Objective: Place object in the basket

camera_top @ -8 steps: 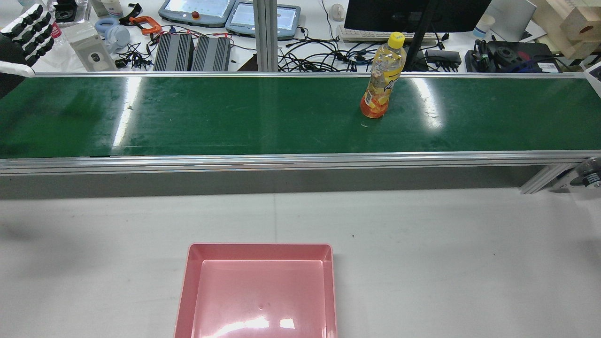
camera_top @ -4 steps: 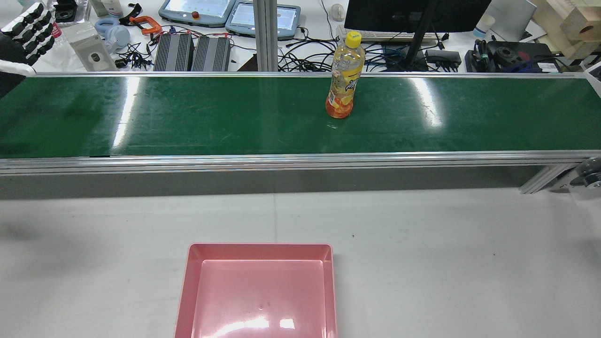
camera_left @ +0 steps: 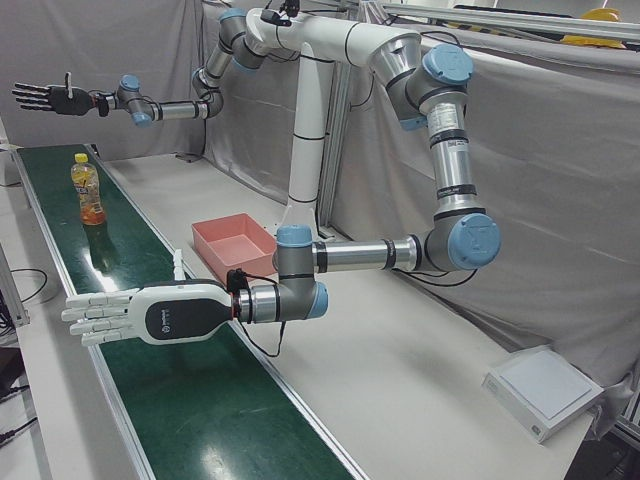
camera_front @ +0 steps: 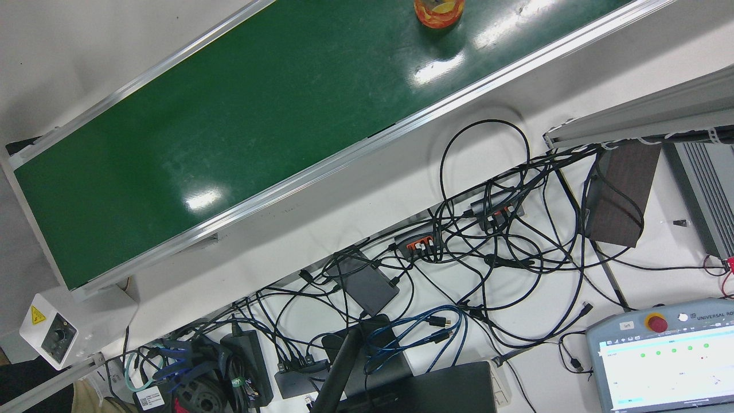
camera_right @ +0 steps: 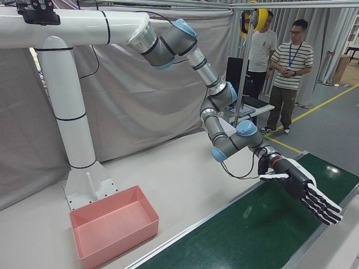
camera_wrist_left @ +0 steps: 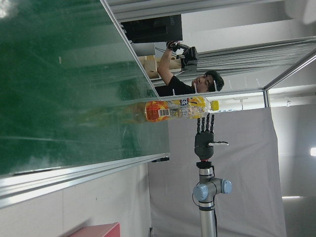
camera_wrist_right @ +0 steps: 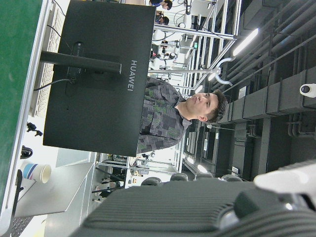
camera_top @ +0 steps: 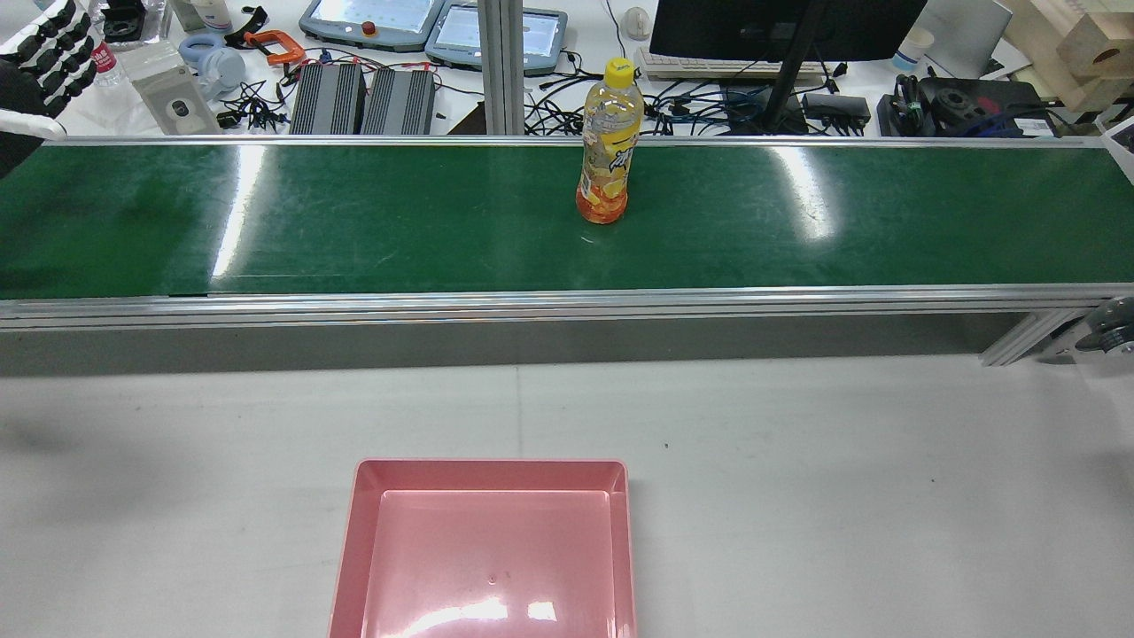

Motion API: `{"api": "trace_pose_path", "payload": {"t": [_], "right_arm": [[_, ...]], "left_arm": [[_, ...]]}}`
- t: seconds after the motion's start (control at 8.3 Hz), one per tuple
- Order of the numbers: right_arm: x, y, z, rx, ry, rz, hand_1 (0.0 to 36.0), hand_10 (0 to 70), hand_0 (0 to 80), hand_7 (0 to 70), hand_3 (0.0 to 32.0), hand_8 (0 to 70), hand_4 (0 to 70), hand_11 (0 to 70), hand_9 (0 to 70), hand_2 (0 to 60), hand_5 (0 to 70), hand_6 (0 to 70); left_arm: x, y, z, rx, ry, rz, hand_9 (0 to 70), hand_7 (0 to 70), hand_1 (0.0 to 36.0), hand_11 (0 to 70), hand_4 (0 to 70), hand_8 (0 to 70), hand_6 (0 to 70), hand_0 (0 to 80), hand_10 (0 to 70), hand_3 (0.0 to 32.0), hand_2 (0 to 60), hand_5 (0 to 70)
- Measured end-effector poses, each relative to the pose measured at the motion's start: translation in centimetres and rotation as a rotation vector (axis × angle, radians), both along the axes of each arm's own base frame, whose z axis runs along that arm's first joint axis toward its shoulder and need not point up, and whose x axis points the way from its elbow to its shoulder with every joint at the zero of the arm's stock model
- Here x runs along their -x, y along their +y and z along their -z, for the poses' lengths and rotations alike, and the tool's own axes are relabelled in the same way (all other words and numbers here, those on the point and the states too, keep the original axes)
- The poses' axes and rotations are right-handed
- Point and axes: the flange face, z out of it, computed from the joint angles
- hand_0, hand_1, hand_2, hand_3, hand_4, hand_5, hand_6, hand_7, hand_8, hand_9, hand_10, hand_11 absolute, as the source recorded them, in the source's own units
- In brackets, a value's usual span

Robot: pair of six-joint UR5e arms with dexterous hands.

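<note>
**Step in hand:** pre-grasp, as I judge it. Nothing is lifted; I am waiting at the belt.

**Bottle** (camera_top: 608,146): upright, yellow cap, orange drink. It sits upper centre of the rear view, on the far half of the green belt (camera_top: 354,213), well apart from both hands.

**Left hand** (camera_left: 150,315): lower left of the left-front view. Fingers are straight and spread, it holds nothing, and it reaches across the belt.

**Right hand** (camera_right: 305,193): lower right of the right-front view. Also spread flat and empty, above the belt.

**Basket** (camera_top: 492,463): pink, empty, bottom centre of the rear view. It rests on the white table (camera_top: 797,487), on my side of the belt.

**Next move, my estimate:** bring one hand level with the bottle's body and curl round it without tipping it. Then lift clear of the belt rail and carry it back to the basket.

**Surface:** glossy belt with light glare, aluminium rails, matt table.

**Room:**
- Monitor (camera_top: 780,27) and teach pendants (camera_top: 372,19) behind the belt.
- Tangled cables (camera_front: 487,241).
- Grey curtain (camera_left: 560,150).
- Two people (camera_right: 291,61) standing at upper right of the right-front view.
</note>
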Motion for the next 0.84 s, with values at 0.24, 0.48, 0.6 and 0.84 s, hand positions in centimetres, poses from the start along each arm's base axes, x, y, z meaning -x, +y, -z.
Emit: {"api": "trace_pose_path", "payload": {"t": [0.24,0.48,0.6,0.84], "right_arm": [[0.0,0.0,0.0,0.000,0.000,0.000,0.0,0.0,0.0,0.0,0.0,0.0,0.0,0.0,0.0,0.0,0.0,0.0],[0.0,0.0,0.0,0.000,0.000,0.000,0.0,0.0,0.0,0.0,0.0,0.0,0.0,0.0,0.0,0.0,0.0,0.0],[0.0,0.0,0.0,0.000,0.000,0.000,0.0,0.0,0.0,0.0,0.0,0.0,0.0,0.0,0.0,0.0,0.0,0.0],[0.0,0.0,0.0,0.000,0.000,0.000,0.0,0.0,0.0,0.0,0.0,0.0,0.0,0.0,0.0,0.0,0.0,0.0]], "left_arm": [[-2.0,0.3,-0.1,0.001,-0.005,-0.019,0.0,0.0,8.2,0.0,0.0,0.0,0.0,56.6,0.0,0.0,0.0,1.2],[-3.8,0.7,-0.1,0.003,0.000,-0.026,0.0,0.0,8.7,0.0,0.0,0.0,0.0,57.4,0.0,0.0,0.0,2.3],[-4.0,0.8,0.0,0.004,0.001,-0.024,0.0,0.0,8.9,0.0,0.0,0.0,0.0,57.5,0.0,0.0,0.0,2.2],[-4.1,0.8,0.4,0.005,0.010,-0.003,0.0,0.0,8.8,0.0,0.0,0.0,0.0,57.4,0.0,0.0,0.0,0.6]]}}
